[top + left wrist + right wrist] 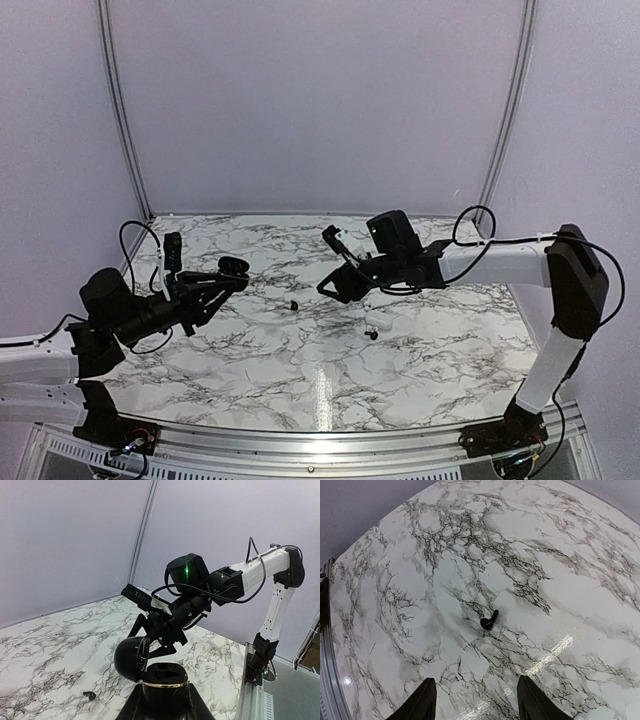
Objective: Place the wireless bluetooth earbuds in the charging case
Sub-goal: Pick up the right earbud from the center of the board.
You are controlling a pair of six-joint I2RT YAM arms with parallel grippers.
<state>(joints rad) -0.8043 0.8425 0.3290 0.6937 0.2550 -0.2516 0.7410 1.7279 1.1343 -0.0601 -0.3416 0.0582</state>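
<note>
**Charging case.** Glossy black rounded charging case with a gold rim [162,679], lid hinged open. Your left hand [162,702] clamps it and holds it up off the white, black-veined marble counter [250,350]. No bud shows in its mouth.

**Earbuds.** Two tiny black rounded earbuds, both loose on the counter, apart from each other and from the case: one earbud [293,304] toward the middle, the other earbud [372,334] nearer your right arm's side.

**Right hand.** Your right hand [476,680] is spread wide and holds nothing. It hovers above the counter with one bud [489,621] lying just ahead of the gap, untouched. You cannot tell from the wrist view which of the two it is.

**Progress.** Judged early: the case is presented and open, but neither bud is lifted or seated. Both pickups and both insertions remain.
</note>
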